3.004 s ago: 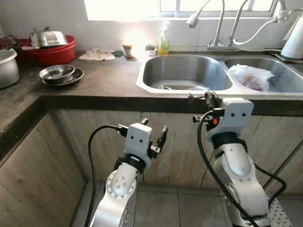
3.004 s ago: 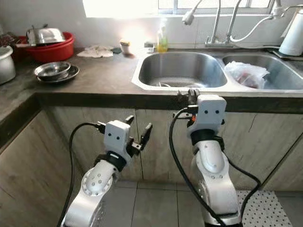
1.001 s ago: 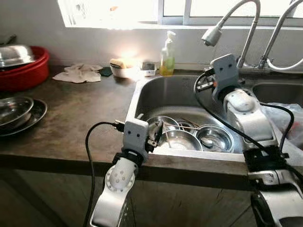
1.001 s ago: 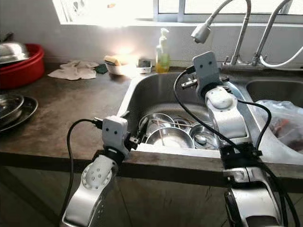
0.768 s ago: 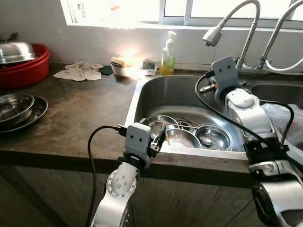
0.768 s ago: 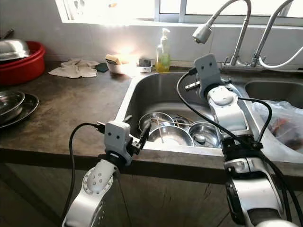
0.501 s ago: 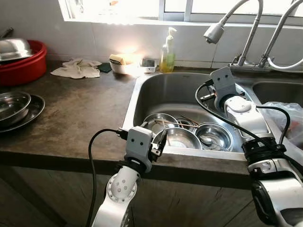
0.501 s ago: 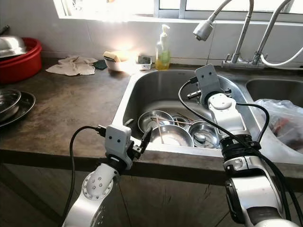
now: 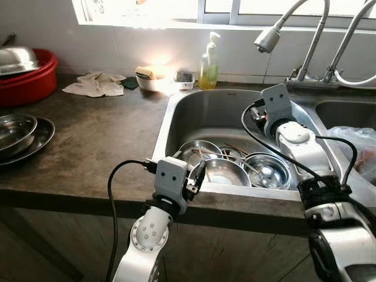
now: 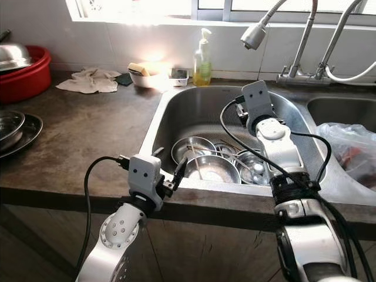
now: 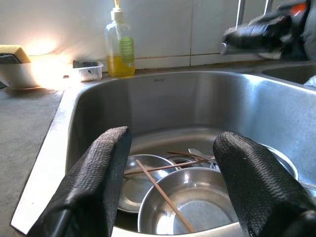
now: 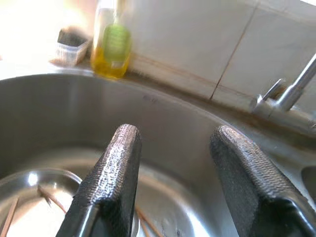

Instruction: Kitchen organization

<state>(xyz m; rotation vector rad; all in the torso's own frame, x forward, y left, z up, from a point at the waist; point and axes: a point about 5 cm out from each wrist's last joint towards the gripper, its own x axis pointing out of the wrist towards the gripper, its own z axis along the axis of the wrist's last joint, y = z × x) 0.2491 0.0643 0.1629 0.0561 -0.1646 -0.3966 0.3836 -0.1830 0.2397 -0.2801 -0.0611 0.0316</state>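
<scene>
Crowding the sink (image 9: 176, 117), steel bowls (image 9: 226, 171) and chopsticks (image 11: 163, 195) lie below both empty, spread-fingered grippers.

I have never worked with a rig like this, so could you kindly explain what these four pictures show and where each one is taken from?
This is a humanoid robot standing at a kitchen counter. Two pictures come from a stereo camera on its head, looking down at its own silver arms. The other two come from cameras on its wrists, looking out between each gripper's two black fingers.

The left gripper hovers at the near rim of the left sink basin, jaws open, holding nothing. The right gripper reaches into the same basin, jaws also open and empty.

In the basin lie several steel bowls and thin wooden sticks. On the counter are a soap bottle, a crumpled cloth, stacked steel dishes and a red tub. A plastic bag sits in the right basin.
</scene>
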